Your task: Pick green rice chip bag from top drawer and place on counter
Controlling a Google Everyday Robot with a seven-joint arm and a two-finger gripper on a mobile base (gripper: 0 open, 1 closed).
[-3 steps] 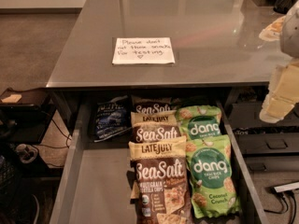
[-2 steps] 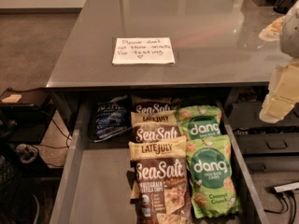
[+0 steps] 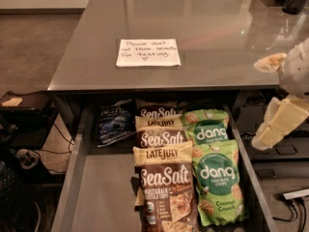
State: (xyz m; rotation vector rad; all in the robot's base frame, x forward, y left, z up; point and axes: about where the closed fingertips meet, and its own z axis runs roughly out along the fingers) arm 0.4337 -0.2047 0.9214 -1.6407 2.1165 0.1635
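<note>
Green rice chip bag [image 3: 219, 182]: bright green, white "dang", flat in top drawer [image 3: 106, 187] | gripper [image 3: 263, 103] at right, jaws apart | only gripper moved since earlier, down

Counter [image 3: 217, 37] with note [image 3: 147, 52], claw [image 3: 279, 122] beside right edge

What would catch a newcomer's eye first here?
The green rice chip bag and its twin glow on the right of the open top drawer, beside brown Sea Salt bags. A white note lies on the counter; the pincer hangs beyond the drawer's right wall.
</note>
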